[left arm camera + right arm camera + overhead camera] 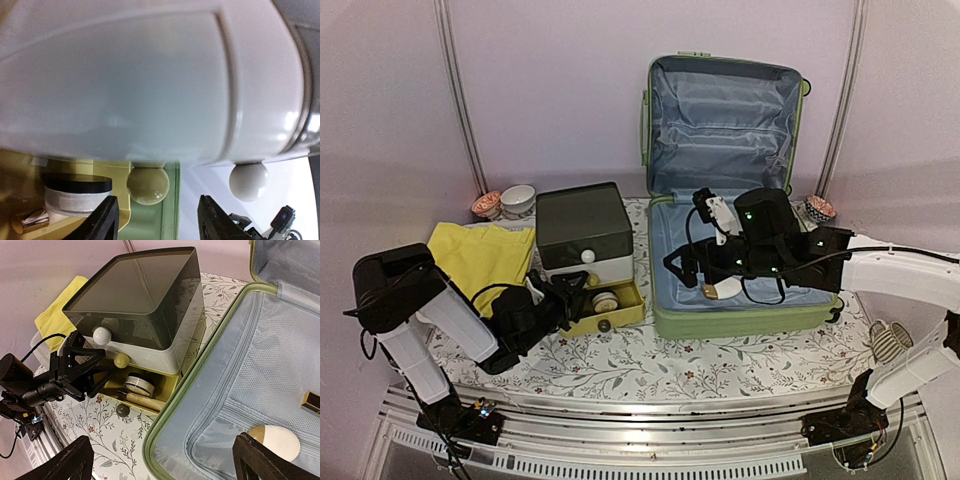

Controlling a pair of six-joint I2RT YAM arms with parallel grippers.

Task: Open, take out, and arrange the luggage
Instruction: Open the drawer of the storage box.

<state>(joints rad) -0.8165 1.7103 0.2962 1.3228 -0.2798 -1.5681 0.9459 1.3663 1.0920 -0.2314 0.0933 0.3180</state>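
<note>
The luggage (740,322), a light-green suitcase, lies open with its lid upright and its pale blue lining (240,365) showing. A white-and-gold egg-shaped item (277,441) and a small gold piece (311,401) rest inside it. My right gripper (688,240) hovers over the suitcase's left part, open wide and empty, as the right wrist view (165,465) also shows. My left gripper (159,220) is open in front of the drawer box (585,235). A yellowish knob (148,186) sits just beyond its fingertips (107,220), not touching them.
The box's yellow drawer (620,310) is pulled out, holding a black-lidded jar (77,192) and a tube (142,401). A white knob (248,181) is on the drawer above. A yellow cloth (480,255) lies at the left. Small bowls (510,200) stand behind it, and another bowl (818,208) right of the suitcase.
</note>
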